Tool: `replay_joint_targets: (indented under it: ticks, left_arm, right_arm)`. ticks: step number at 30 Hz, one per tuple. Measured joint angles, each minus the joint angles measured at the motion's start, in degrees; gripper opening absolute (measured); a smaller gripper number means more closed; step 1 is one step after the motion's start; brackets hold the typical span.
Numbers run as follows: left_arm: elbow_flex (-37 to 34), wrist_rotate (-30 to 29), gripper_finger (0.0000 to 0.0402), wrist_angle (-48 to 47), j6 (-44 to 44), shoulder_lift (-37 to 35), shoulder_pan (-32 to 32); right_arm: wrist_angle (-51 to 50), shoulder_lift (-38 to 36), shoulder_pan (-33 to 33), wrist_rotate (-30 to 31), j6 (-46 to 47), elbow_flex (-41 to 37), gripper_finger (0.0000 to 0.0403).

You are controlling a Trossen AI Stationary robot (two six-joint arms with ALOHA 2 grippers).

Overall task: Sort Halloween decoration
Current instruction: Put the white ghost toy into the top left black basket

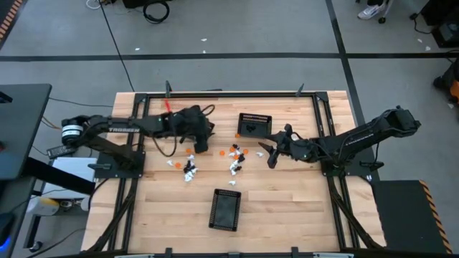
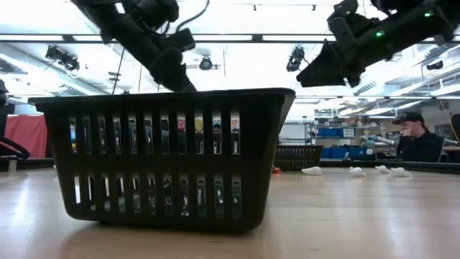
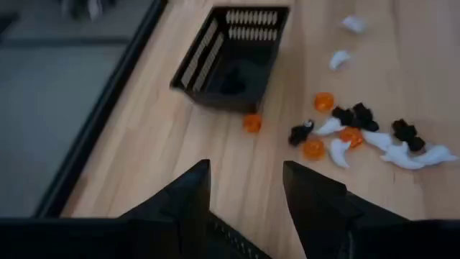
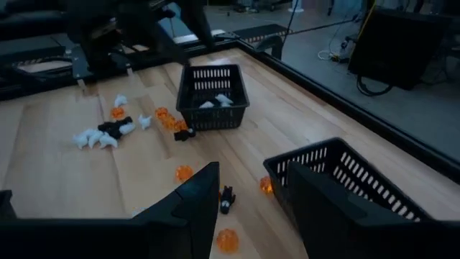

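Left fingers [image 3: 246, 205] gape empty; only the right wrist view shows white trinkets [image 4: 214, 101] inside a basket [image 4: 213, 96].

The Halloween decoration [image 1: 233, 163] lay in orange, white and black bits on the pale, striped wooden table [image 1: 287, 201]. The two baskets [image 1: 225, 209] were black with a slotted mesh pattern, and both arms were dark, the floor grey

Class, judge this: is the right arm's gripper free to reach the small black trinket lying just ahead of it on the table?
Probably yes. The right gripper is open and empty, and the black trinket lies on bare wood beside the basket, with nothing covering it.
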Motion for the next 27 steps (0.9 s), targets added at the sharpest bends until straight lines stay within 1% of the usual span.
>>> replay_joint_targets:
  ticks: [2, 4, 6, 8, 10, 12, 13, 16, 18, 20, 22, 25, 27]
  left_arm:
    - [-1.9, 0.0, 0.0185, 4.6, 2.3, -0.9, -0.1]
    - [-2.9, 0.2, 0.0185, 7.1, 4.1, -1.7, 1.2]
    - [-2.9, 2.2, 0.0185, 8.8, 4.8, -1.7, 3.7]
    - [-3.0, 7.1, 0.0185, 9.9, 3.3, -1.9, 7.2]
    - [-3.0, 13.9, 0.0185, 11.3, -0.5, -1.9, 11.4]
    - [-3.0, 20.6, 0.0185, 11.4, -5.4, -1.9, 15.6]
    - [-3.0, 22.3, 0.0185, 11.3, -7.5, -1.9, 17.3]
    - [-3.0, 24.3, 0.0185, 10.6, -13.3, -1.9, 19.5]
    - [-2.8, 27.8, 0.0184, 10.5, -17.8, -1.9, 19.2]
    - [-1.5, 29.7, 0.0183, 9.2, -22.9, -1.8, 17.8]
    - [0.8, 29.7, 0.0183, 6.8, -27.1, -1.7, 16.1]
    - [6.1, 29.8, 0.0183, -0.4, -31.7, -1.7, 14.6]
    - [9.7, 29.5, 0.0183, -5.7, -33.3, -1.7, 14.0]
  right_arm:
    - [-0.5, 0.4, -3.1, -2.8, -1.5, 1.1, 0.0169]
    - [-1.2, 1.1, -7.0, -6.3, -3.1, 2.4, 0.0169]
    - [-1.3, 2.3, -11.4, -11.7, -4.5, 3.7, 0.0169]
    - [-1.6, 4.1, -16.0, -17.5, -4.7, 5.7, 0.0169]
    - [-3.5, 6.5, -19.9, -24.1, -4.2, 8.5, 0.0169]
    - [-7.2, 9.2, -23.1, -30.4, -3.6, 12.5, 0.0169]
    - [-9.5, 10.7, -24.3, -33.2, -3.7, 14.8, 0.0169]
    - [-17.5, 15.2, -26.3, -40.8, -4.5, 23.1, 0.0169]
    - [-23.3, 18.2, -26.6, -44.5, -5.6, 28.8, 0.0169]
    - [-28.2, 20.6, -26.4, -46.9, -6.2, 33.3, 0.0169]
    - [-30.8, 22.7, -25.8, -48.2, -6.8, 37.3, 0.0169]
    - [-34.2, 25.4, -25.0, -49.3, -8.6, 42.5, 0.0169]
    - [-37.3, 27.3, -24.7, -51.8, -10.4, 45.4, 0.0169]
